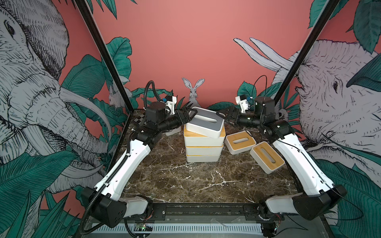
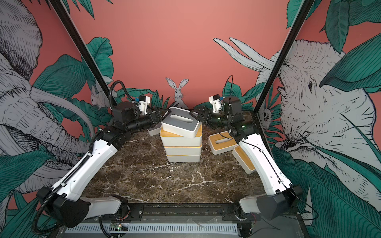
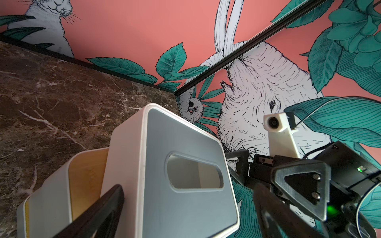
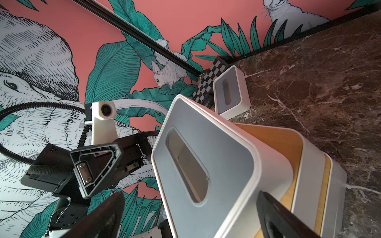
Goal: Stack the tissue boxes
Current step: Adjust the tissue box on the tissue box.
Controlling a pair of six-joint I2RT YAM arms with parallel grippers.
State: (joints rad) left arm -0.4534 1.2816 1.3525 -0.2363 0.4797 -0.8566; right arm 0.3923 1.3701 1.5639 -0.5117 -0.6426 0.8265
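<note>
Two grippers face each other across a stack (image 1: 204,150) of tissue boxes at the middle of a brown marble table (image 1: 185,181).

At the far left rear corner lies a flat black-and-white checkerboard case (image 4: 210,82). Just beside it stands a second grey-lidded box (image 4: 231,92), which the left arm mostly hides in both top views.

Next comes the left gripper (image 1: 190,112), raised to the top of the stack. Its jaws are spread wide and straddle the left end of the grey-lidded tissue box (image 1: 205,121). In the left wrist view one of its fingers (image 3: 99,210) lies against the box's white side wall, while the other stands clear of the opposite edge.

The grey-lidded tissue box sits on top of the stack, tilted and turned askew, so part of the bamboo lid (image 1: 220,131) beneath it shows. Three white boxes sit squarely under it. The lower two lids show only as thin yellowish edges.

The right gripper (image 1: 222,116) mirrors the left. Its jaws are also spread wide around the right end of the same box. In the right wrist view one finger (image 4: 278,216) overlaps the box's side, and whether it presses there cannot be told.

Two bamboo-lidded boxes lie on the table right of the stack. The nearer bamboo box (image 1: 240,142) is close to the stack. The outer bamboo box (image 1: 267,156) is angled beside it, partly covered by the right forearm.
</note>
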